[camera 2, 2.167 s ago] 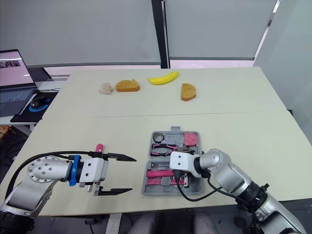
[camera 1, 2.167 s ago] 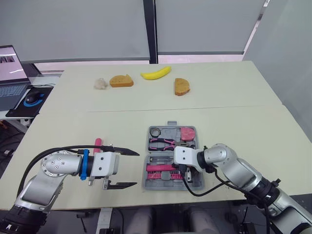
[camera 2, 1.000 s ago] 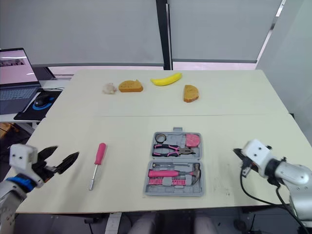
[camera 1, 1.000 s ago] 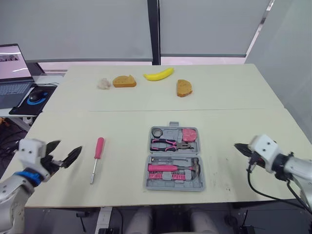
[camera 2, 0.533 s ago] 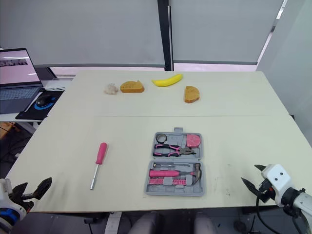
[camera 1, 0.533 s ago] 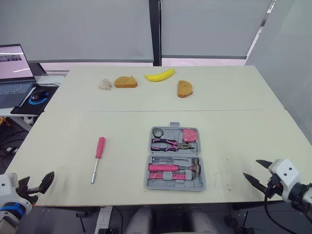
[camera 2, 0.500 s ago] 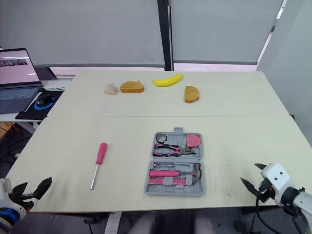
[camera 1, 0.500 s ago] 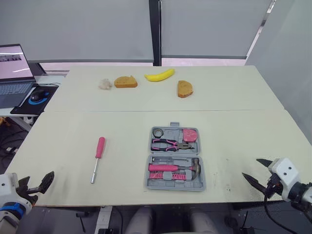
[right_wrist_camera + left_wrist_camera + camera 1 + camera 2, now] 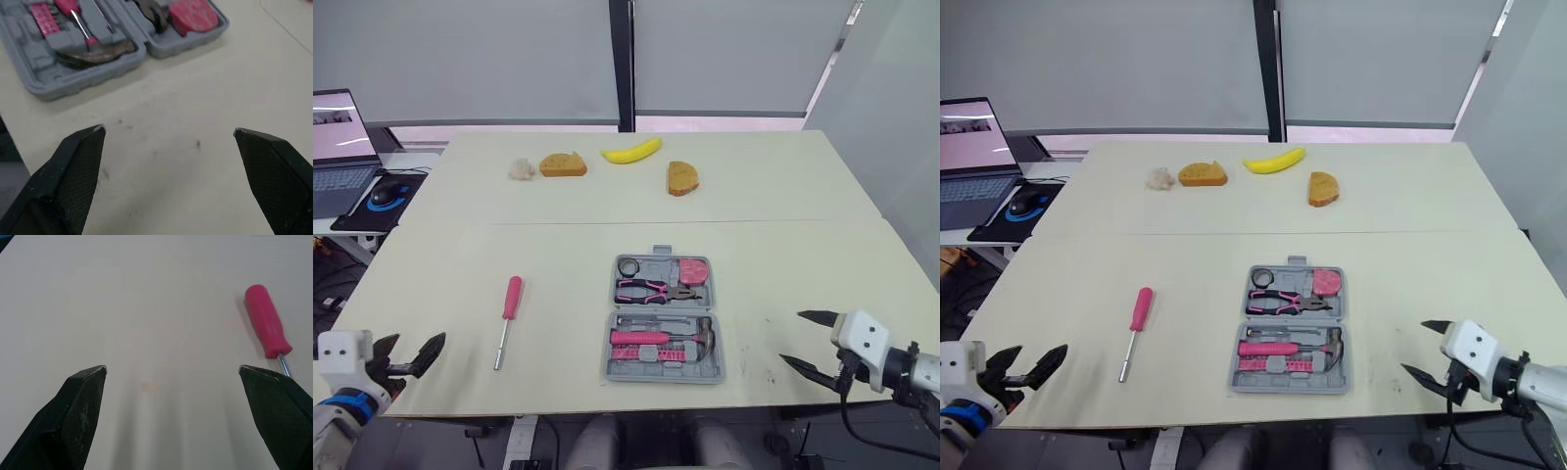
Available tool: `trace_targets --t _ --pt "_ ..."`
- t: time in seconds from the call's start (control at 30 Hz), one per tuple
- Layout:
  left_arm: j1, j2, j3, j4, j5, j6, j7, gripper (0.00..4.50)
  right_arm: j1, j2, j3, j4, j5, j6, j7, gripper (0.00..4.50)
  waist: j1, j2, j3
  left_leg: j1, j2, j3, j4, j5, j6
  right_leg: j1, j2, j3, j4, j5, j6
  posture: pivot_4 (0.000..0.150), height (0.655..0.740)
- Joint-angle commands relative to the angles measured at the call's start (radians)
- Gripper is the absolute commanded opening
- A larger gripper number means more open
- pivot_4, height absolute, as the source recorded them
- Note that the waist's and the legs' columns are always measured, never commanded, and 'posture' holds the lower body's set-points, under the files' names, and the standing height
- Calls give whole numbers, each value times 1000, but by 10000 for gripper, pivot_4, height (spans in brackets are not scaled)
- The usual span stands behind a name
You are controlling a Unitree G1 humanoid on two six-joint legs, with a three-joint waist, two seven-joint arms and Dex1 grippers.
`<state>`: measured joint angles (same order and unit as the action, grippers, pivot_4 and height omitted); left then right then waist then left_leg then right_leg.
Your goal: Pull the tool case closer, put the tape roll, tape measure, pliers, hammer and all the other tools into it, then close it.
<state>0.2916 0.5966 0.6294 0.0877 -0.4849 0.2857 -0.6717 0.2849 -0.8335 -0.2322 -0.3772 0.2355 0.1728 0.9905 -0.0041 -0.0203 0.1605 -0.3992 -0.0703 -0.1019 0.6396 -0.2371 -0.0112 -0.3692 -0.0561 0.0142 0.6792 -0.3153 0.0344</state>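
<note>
Your left gripper [image 9: 419, 345], lower left, and right gripper [image 9: 791, 337], lower right, have come back inward. Jaws are wide open and empty, probably for the screwdriver [image 9: 512, 295] lying outside the tool case [image 9: 661, 376].

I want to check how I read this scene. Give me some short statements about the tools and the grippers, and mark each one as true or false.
1. The tool case lies open on the table. True.
2. The pink screwdriver is stored inside the case. False: it lies on the table, to the robot's left of the case and apart from it.
3. The left gripper and the right gripper are both open and hold nothing. True.
4. The banana touches the case. False: it lies on the far side of the table, well away from the case.
5. The hammer is in the case. True.
</note>
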Motion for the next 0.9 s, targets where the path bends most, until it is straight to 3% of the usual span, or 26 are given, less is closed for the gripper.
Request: trace_targets --t 0.03,0.23,0.77,0.9 --pt "-6 -44 -51 -134 -32 67 48 45000 -151 -41 93 -166 107 128 45 44584 0 0 0 0 0 1 0 0 0 0 0 0 0 0 0 1500 7400" --pt "-73 -91 -142 -222 -4 176 166 45000 -389 -52 243 -200 166 278 75 44584 9 -2 0 -1 0 -1 1 -1 -1 -1 1 -2 0 0 0 1500 7400" --pt "-376 -103 -330 24 117 289 275 45000 -581 60 380 -153 116 272 22 44584 21 -3 0 -1 -1 -2 2 -1 -1 -1 1 -2 1 0 0 1500 7400" --pt "-375 -123 -336 21 110 336 293 33185 -595 68 381 -161 119 286 15 45000 20 -2 0 -1 -1 -2 2 -1 -1 -2 1 -2 1 0 0 1500 7400"
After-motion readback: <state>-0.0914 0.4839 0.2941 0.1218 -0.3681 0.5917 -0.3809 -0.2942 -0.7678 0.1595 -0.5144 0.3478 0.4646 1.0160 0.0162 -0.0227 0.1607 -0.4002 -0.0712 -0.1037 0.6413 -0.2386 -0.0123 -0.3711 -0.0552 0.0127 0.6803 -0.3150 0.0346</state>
